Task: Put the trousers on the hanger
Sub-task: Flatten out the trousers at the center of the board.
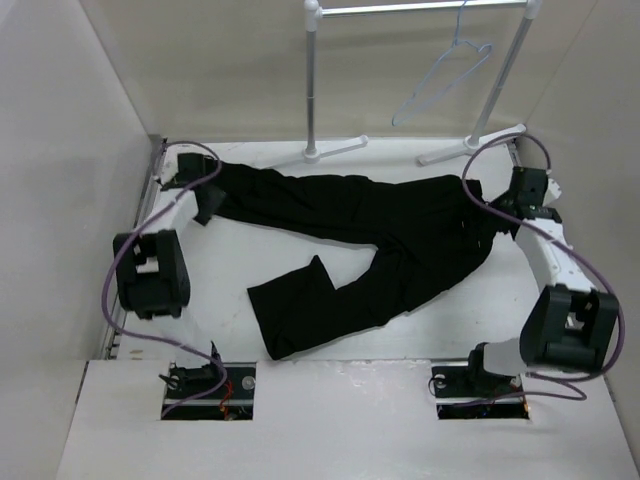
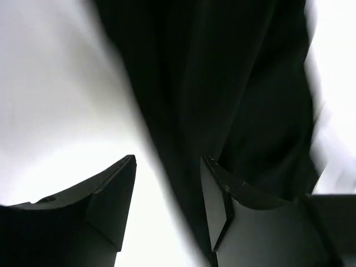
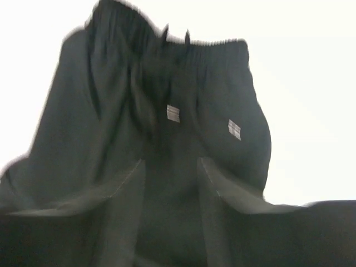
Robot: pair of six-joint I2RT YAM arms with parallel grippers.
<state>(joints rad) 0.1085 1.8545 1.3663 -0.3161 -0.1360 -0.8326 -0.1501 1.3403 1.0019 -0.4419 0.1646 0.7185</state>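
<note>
Trousers (image 1: 400, 230) sprawl across white table (image 1: 450, 330); hanger (image 1: 443, 85) hangs on rail (image 1: 420, 8) behind.

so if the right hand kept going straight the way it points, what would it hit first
the trousers: their black fabric fills the gap straight ahead of the right hand, though how close is unclear

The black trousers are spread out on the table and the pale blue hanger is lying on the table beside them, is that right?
Not quite. The trousers do lie spread on the table, but the hanger hangs from the rail at the back, not on the table; the top external view shows it.
</note>
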